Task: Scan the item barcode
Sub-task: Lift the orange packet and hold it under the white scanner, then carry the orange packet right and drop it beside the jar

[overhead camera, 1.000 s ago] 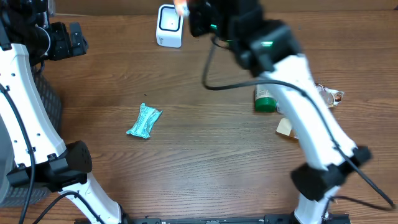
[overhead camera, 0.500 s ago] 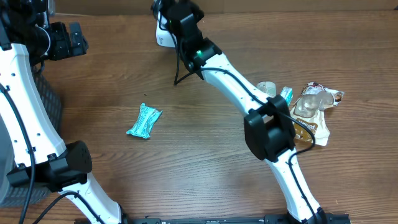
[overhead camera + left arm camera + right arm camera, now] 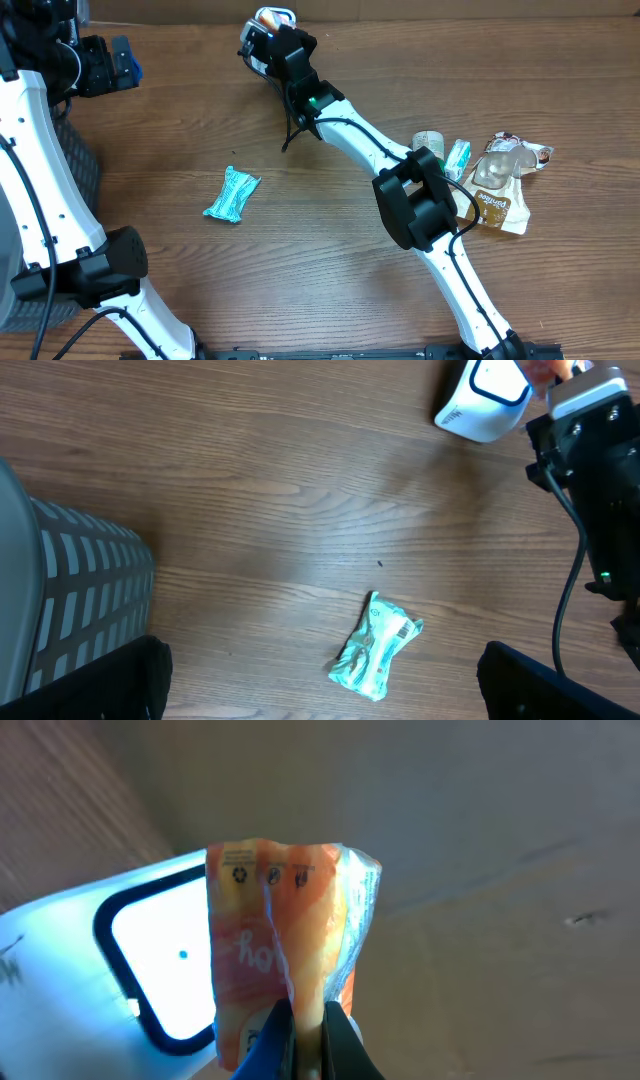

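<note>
An orange packet (image 3: 285,930) is pinched at its lower edge by my right gripper (image 3: 305,1020), which is shut on it. The packet hangs upright right in front of the white scanner (image 3: 150,970) and covers part of its lit window. From overhead, the packet (image 3: 270,17) and right gripper (image 3: 274,30) sit over the scanner (image 3: 258,45) at the back of the table. The left wrist view catches the scanner (image 3: 485,400) at the top right. My left gripper (image 3: 320,678) is open, high above a teal packet (image 3: 375,655) lying on the wood.
Several loose items lie at the right, among them a green-capped bottle (image 3: 430,142) and a snack pouch (image 3: 500,175). A grey ribbed basket (image 3: 70,600) stands at the left edge. A cardboard wall (image 3: 450,8) runs behind the table.
My right arm has swung left and stretched toward the back, bringing the orange packet down in front of the scanner. The left arm and the teal packet have not moved.
</note>
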### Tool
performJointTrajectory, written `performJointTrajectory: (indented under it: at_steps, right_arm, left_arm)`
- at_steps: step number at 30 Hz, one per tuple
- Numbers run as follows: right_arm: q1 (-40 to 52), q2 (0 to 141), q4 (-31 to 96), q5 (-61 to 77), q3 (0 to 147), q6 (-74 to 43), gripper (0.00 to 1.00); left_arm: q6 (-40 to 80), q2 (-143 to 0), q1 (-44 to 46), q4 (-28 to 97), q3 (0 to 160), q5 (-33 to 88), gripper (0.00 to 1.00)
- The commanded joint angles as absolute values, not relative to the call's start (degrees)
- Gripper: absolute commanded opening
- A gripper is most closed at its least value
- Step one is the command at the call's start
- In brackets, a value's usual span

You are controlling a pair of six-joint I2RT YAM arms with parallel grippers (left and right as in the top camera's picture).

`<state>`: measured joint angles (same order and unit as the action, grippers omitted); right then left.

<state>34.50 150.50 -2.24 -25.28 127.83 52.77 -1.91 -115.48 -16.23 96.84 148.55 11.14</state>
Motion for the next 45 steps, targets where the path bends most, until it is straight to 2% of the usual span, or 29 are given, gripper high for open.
performJointTrajectory:
  at_steps: [1,7,12,17,19,22,28,32,45]
  right_arm:
    - [34.9,149.4,-2.5,-25.0,128.6,53.2,0.04]
    - [36.1,147.2,-1.7,-25.0,128.6,53.0,0.04]
    - [36.2,140.3,5.7,-22.3,128.6,42.7,0.04]
    - [36.2,127.2,24.4,-13.5,128.6,27.0,0.04]
    - [35.4,118.9,39.7,-2.1,128.6,10.1,0.04]
    - [34.2,114.2,51.5,5.0,128.6,-0.7,0.04]
    - [30.4,110.6,74.5,7.4,128.6,-6.5,0.04]
    - [26.4,111.3,85.4,7.4,127.0,-9.0,0.04]
    - [15.0,111.3,79.2,8.2,105.5,-12.0,0.04]
  left_arm:
    - [-2.6,-114.7,-16.1,96.8,149.4,11.2,1.00]
    - [-2.6,-114.7,-16.1,96.8,149.4,11.2,1.00]
    - [-2.6,-114.7,-16.1,96.8,149.4,11.2,1.00]
    - [-2.6,-114.7,-16.1,96.8,149.4,11.2,1.00]
    - [-2.6,-114.7,-16.1,96.8,149.4,11.2,1.00]
    - [-2.6,-114.7,-16.1,96.8,149.4,11.2,1.00]
    - [-2.6,-114.7,-16.1,96.8,149.4,11.2,1.00]
    - [-2.6,-114.7,-16.1,96.8,149.4,11.2,1.00]
    - [-2.6,-114.7,-16.1,96.8,149.4,11.2,1.00]
